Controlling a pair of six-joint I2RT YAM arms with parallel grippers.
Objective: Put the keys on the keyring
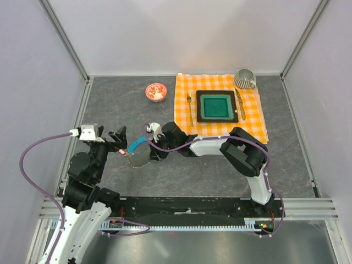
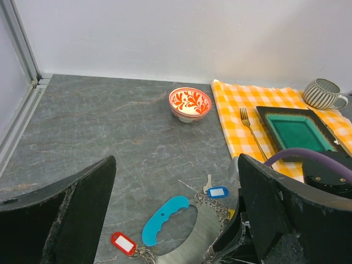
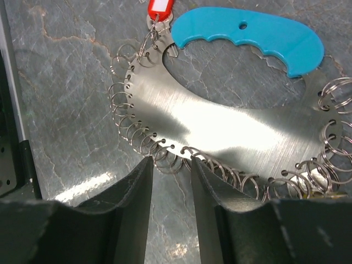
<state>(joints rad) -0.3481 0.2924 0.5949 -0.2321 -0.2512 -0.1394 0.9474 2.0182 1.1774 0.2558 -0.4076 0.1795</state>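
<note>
The keyring (image 3: pixel 220 137) lies flat on the grey tabletop (image 1: pixel 220 159), between the two arms. It is a brushed-metal crescent with many small wire loops (image 3: pixel 124 110) threaded through holes along its rim, and a cyan grip piece (image 3: pixel 253 33) closes its inner curve.

The right tool (image 3: pixel 171 165) stands over the keyring's outer rim with its jaws narrow. Its tips sit either side of a few of the loops, and I cannot tell whether they pinch one. The left tool (image 2: pixel 177 165) hangs to the left of the keyring, jaws spread wide and holding nothing, with the keyring in view between its fingers (image 2: pixel 66 214).

A red-tagged key (image 3: pixel 159 8) lies at the rim by the end of the cyan piece, its ring among the loops. A blue-tagged key (image 2: pixel 218 192) lies just beside the rim on the side away from the arm bases.

Well beyond the keyring, toward the back wall, sits a red-and-white bowl (image 1: pixel 156 91). To the far right of the keyring an orange checked cloth (image 1: pixel 184 88) carries a dark plate (image 1: pixel 217 106) with a teal centre, a fork (image 1: pixel 189 107), a knife (image 1: pixel 240 103) and a striped mug (image 1: pixel 245 79)
</note>
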